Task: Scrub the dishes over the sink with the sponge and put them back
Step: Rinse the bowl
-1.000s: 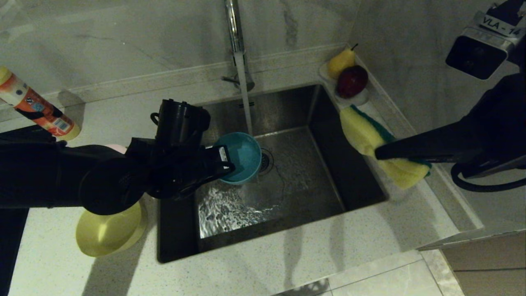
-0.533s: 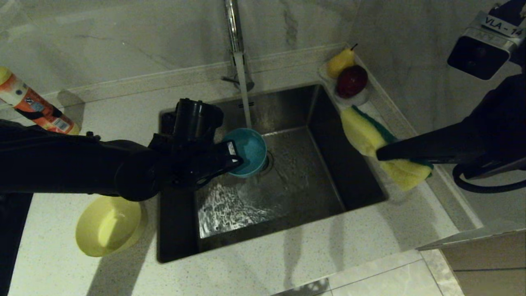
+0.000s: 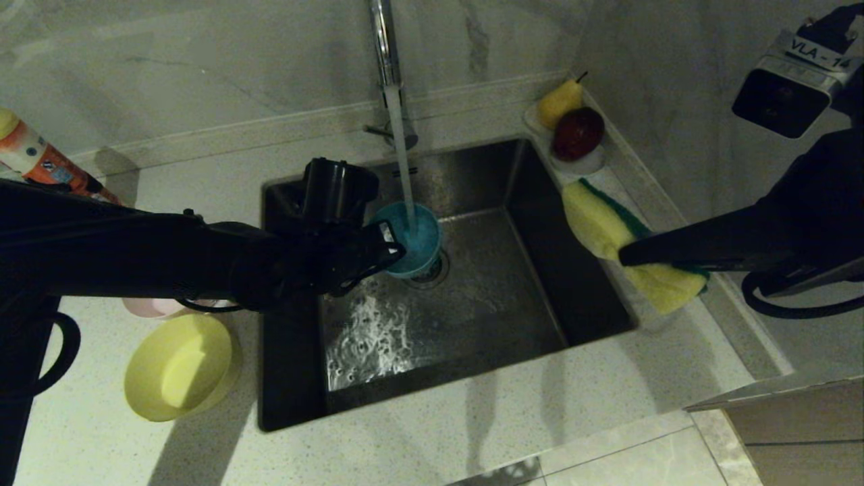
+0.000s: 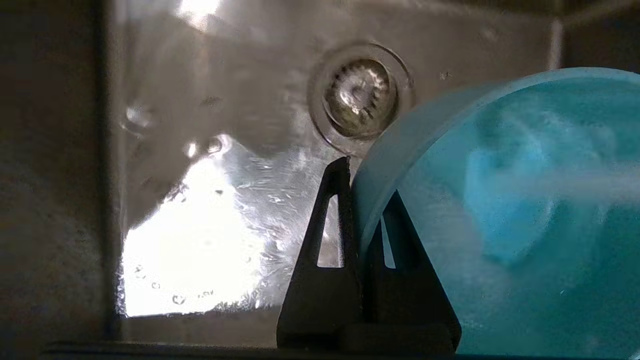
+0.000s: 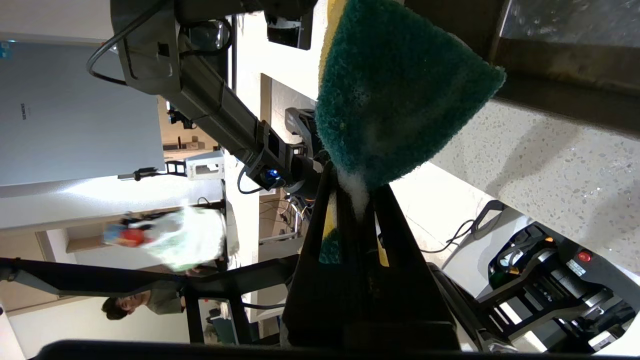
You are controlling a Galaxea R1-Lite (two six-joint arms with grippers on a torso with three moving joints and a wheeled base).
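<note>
My left gripper is shut on the rim of the light blue bowl and holds it tilted over the sink, above the drain. Water from the chrome tap runs into the bowl. In the left wrist view one finger sits outside the blue bowl's wall and one inside, at my left gripper. My right gripper is shut on the yellow and green sponge above the sink's right edge; the sponge's green face shows beyond my right gripper. The yellow bowl and pink bowl rest on the left counter.
A clear dish with a pear and an apple stands at the sink's back right corner. An orange bottle stands at the far left of the counter. A marble wall rises behind and to the right.
My left arm has carried the blue bowl back and to the right until it sits under the running water. The pink bowl now shows beneath the arm. The right arm has kept still.
</note>
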